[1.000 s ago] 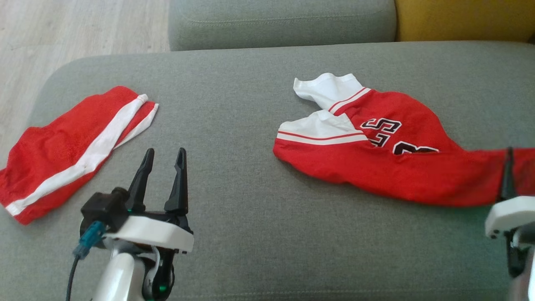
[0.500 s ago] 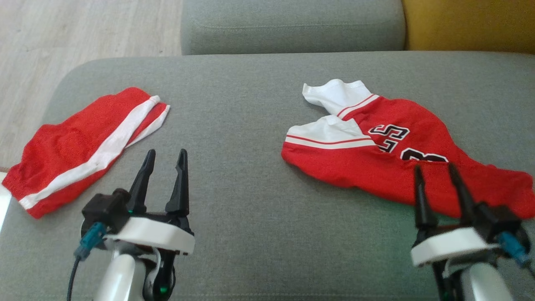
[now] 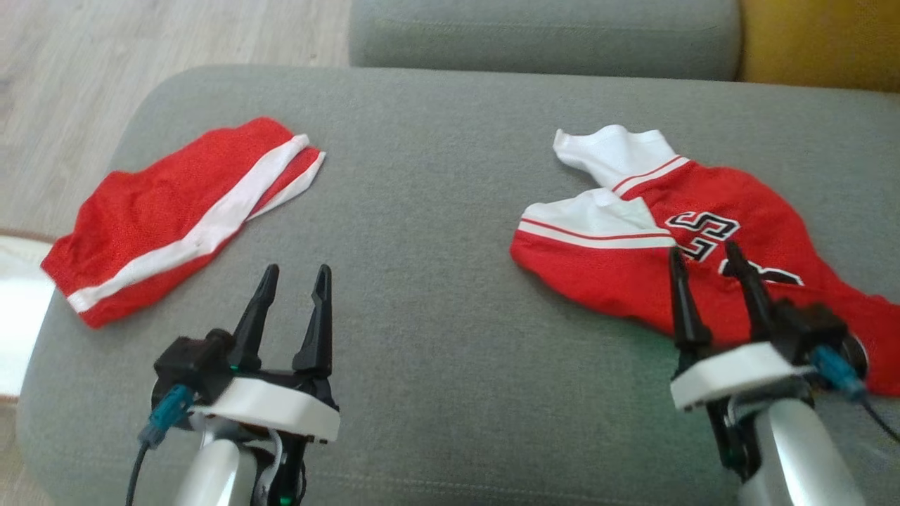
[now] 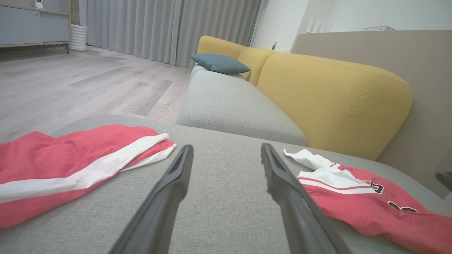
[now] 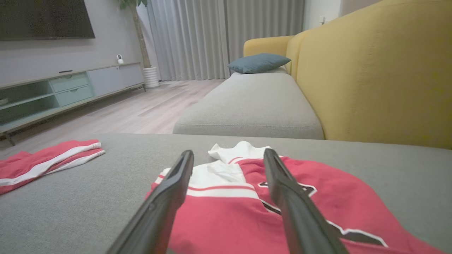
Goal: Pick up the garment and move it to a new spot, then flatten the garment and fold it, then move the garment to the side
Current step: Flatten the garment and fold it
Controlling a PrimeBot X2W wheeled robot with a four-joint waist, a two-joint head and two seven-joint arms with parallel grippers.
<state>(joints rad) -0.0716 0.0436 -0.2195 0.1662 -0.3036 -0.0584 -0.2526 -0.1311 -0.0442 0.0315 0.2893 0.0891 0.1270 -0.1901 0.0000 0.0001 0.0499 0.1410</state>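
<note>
The left fingers (image 3: 316, 316) sit at 7 o'clock, spread wide and holding nothing, over bare grey cushion (image 3: 436, 302). The right fingers (image 3: 683, 295) at 5 o'clock are just as wide apart and also hold nothing. Their tips hang over the middle of the jersey (image 3: 605, 270), though whether they touch the cloth I cannot tell.

The jersey lies at 2 o'clock, bunched and doubled along its length. Its white sleeves point left and its black number is partly hidden in a crease. Well apart, at 10 o'clock, the shorts (image 3: 162, 204) lie flat and look finished with, so the jersey is likely the piece in hand.

The step seems to be a first hold for spreading it out:
- Bring the right fingers down on the near edge and pinch only the top layer, not the whole roll.
- Bring the left fingers across toward 1 o'clock to take the sleeve end.
- Draw the two ends apart, low over the cushion, so the crease opens without dragging the cloth.
- Keep the pull clear of the shorts.

Beyond lie a second grey seat (image 3: 541, 35) at 12 and wooden floor (image 3: 140, 42) at 11.
</note>
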